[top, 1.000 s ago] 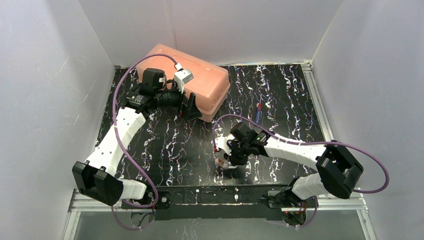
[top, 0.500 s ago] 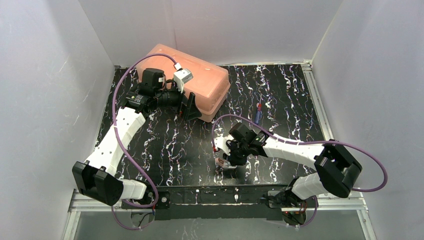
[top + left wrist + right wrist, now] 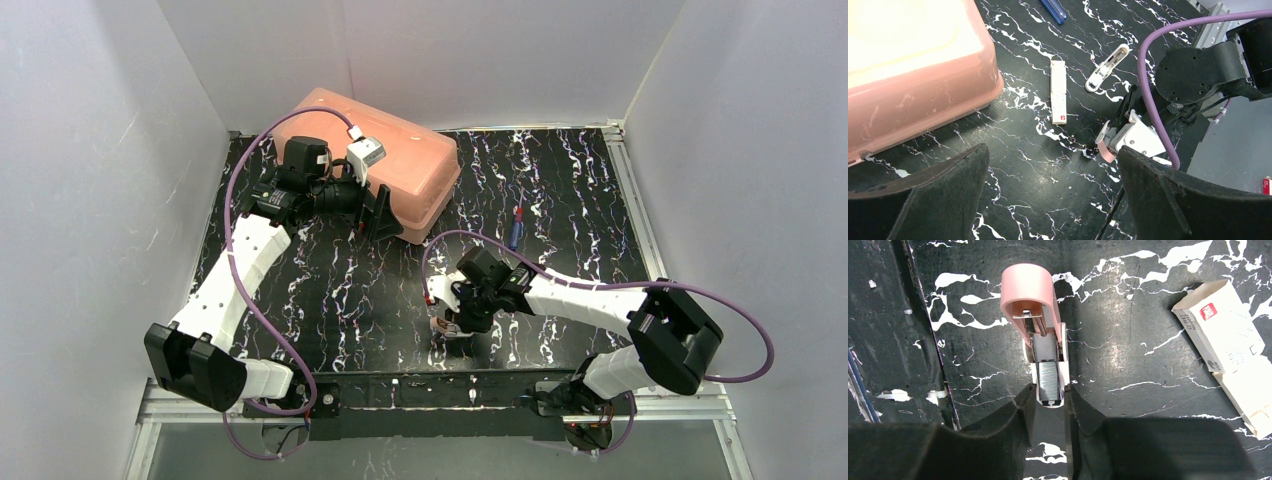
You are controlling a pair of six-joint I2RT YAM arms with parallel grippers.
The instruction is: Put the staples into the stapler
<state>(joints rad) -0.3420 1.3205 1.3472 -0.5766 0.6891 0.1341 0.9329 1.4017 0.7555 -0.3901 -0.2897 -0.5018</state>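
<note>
The pink stapler [image 3: 1028, 292] lies on the black marbled table with its pink lid swung open. A silver strip of staples [image 3: 1048, 376] sits in its white channel. My right gripper [image 3: 1049, 399] is opening around the near end of that channel, one finger on each side. In the top view the right gripper [image 3: 447, 328] is low at the table's front middle. The white staple box [image 3: 1223, 337] lies to the right and also shows in the left wrist view [image 3: 1058, 92]. My left gripper [image 3: 1053, 200] is open and empty, and hovers by the pink tub [image 3: 385, 155].
A white slotted plastic piece [image 3: 1107, 67] lies near the staple box. A blue screwdriver [image 3: 516, 228] lies right of centre. The pink tub [image 3: 908, 65] fills the back left. White walls close in three sides. The table's front rail [image 3: 430, 385] is just in front of the right gripper.
My right gripper has opened slightly at the stapler. The left arm has not moved.
</note>
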